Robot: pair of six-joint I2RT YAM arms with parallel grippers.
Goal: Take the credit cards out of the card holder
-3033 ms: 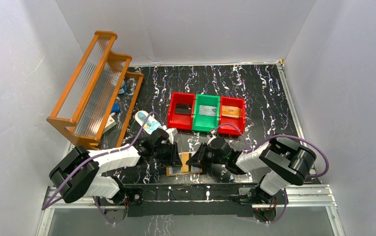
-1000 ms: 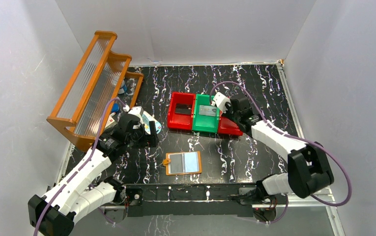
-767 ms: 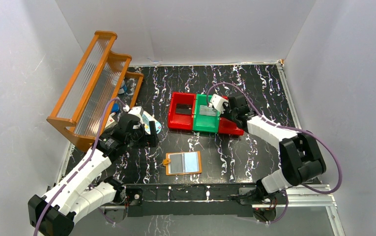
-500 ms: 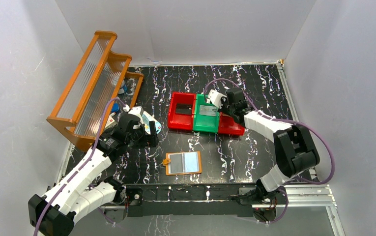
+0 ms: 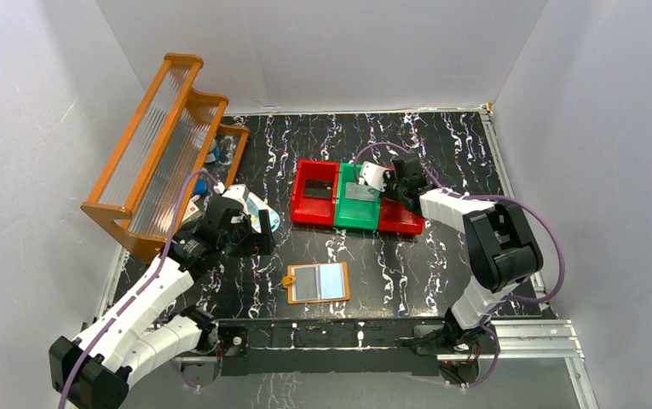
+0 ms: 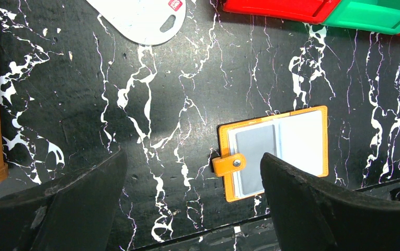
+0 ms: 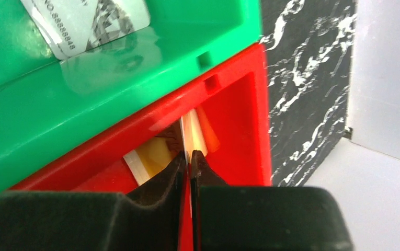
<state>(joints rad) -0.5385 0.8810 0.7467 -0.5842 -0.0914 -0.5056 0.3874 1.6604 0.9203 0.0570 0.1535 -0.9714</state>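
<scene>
The right pincer (image 7: 190, 157) has its two fingers squeezed almost tight on the thin edge of a pale credit card (image 7: 190, 130). The card stands on its edge, low inside the red bin (image 7: 239, 104), in the middle of the right wrist picture. At the upper left of that picture is the green bin (image 7: 82, 89), with a second card (image 7: 90, 21) lying flat in it.

The left pincer (image 6: 192, 204) is spread wide and holds nothing. It hangs over the black table (image 6: 135, 78). The orange card holder (image 6: 273, 116) lies flat at the right middle of the left wrist picture, apart from both pincers. In the top picture it sits at the lower middle. A grey card (image 6: 252, 157) shows through its clear window.

I think these cards are light, thin and stiff, and shiny enough to slip. The best place to grab one is likely a short edge poking out of the sleeve. The holder looks light too, so it may slide. One pincer could press down near the tab (image 6: 229, 164) while the other pulls.
</scene>
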